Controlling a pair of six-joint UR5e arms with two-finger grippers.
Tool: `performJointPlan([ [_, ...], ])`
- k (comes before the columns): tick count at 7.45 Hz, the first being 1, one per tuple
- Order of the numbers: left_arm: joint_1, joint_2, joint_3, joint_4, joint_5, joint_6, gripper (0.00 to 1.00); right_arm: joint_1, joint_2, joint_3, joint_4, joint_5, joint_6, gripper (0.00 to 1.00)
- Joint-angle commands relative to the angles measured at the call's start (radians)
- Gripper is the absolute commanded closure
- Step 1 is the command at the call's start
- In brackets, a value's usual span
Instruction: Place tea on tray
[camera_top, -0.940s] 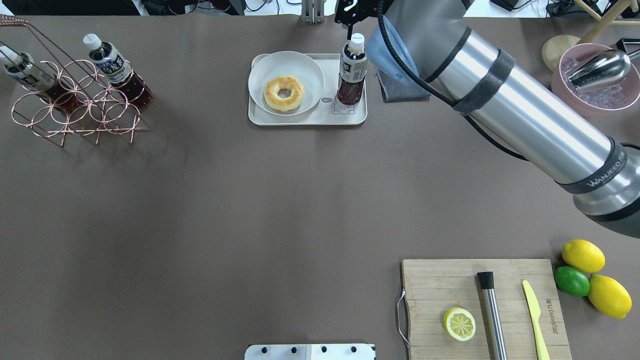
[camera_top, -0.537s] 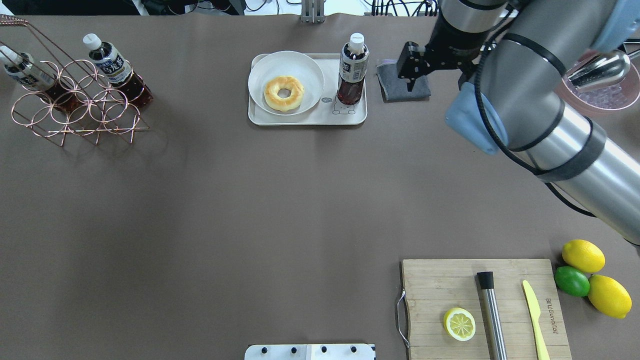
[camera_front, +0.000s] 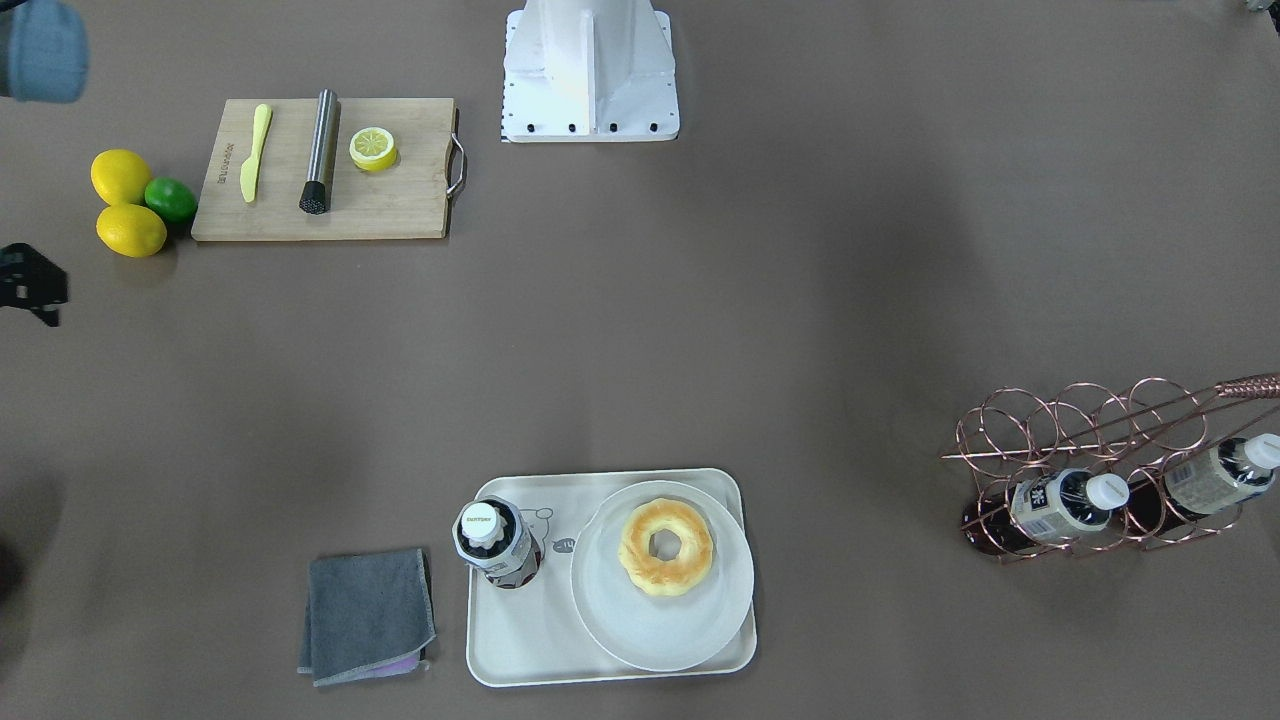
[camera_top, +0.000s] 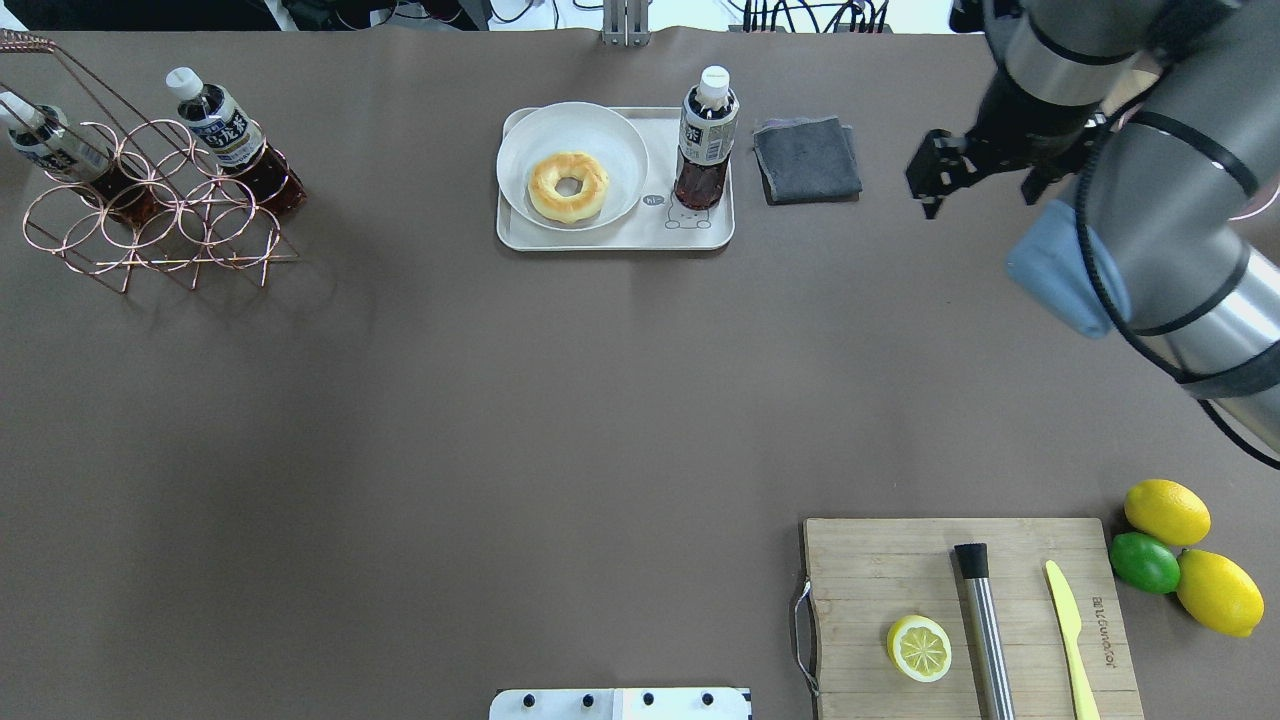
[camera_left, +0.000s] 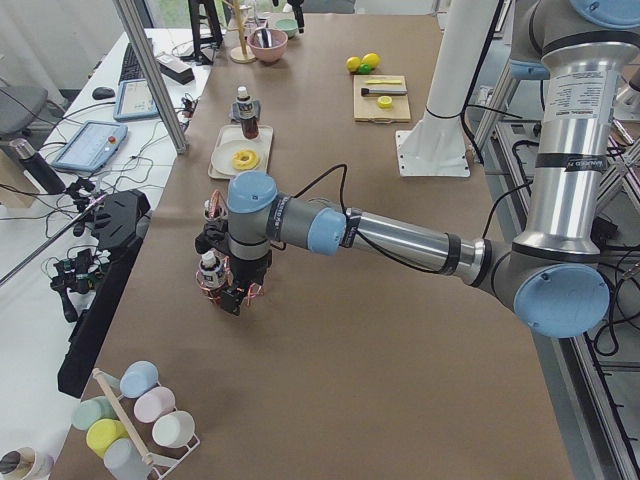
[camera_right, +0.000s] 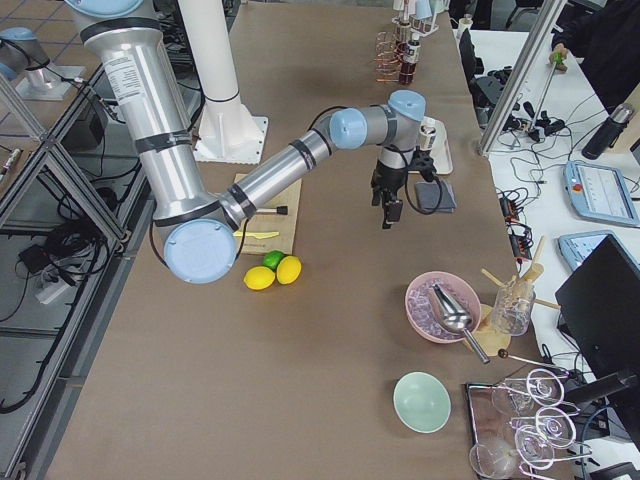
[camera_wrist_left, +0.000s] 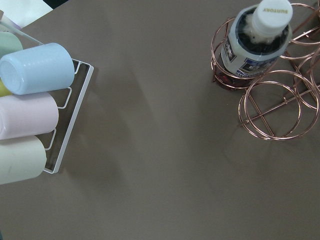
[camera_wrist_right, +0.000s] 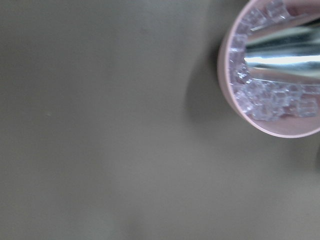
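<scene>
The tea (camera_top: 705, 140) stands upright and free on the right end of the tray (camera_top: 610, 240), beside the bear drawing; it also shows in the front view (camera_front: 495, 545) on the tray (camera_front: 520, 650). My right gripper (camera_top: 930, 185) hangs above bare table to the right of the grey cloth, well clear of the bottle; it looks open and holds nothing. It sits at the left edge of the front view (camera_front: 30, 285). My left gripper (camera_left: 232, 295) shows only in the exterior left view, over the copper rack; I cannot tell whether it is open or shut.
A plate with a donut (camera_top: 568, 185) fills the tray's left part. A grey cloth (camera_top: 808, 160) lies right of the tray. A copper rack (camera_top: 150, 215) at far left holds two near-alike bottles (camera_top: 225, 125). A cutting board (camera_top: 870, 560), lemons (camera_top: 1165, 510) and a pink ice bowl (camera_wrist_right: 270, 75) are on the right.
My right gripper has moved from just behind the bottle's cap to the right, past the grey cloth, and a little toward the robot. The bottle has stayed upright on the tray.
</scene>
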Motion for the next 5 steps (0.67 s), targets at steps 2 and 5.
performJointPlan([
  [2, -0.007, 0.001, 0.053, -0.008, -0.036, 0.001, 0.02, 0.278, -0.176, -0.121, 0.054, 0.127, -0.361, 0.0],
  [5, -0.062, 0.004, 0.078, 0.0, -0.037, 0.004, 0.02, 0.348, -0.271, -0.141, 0.183, 0.135, -0.353, 0.0],
])
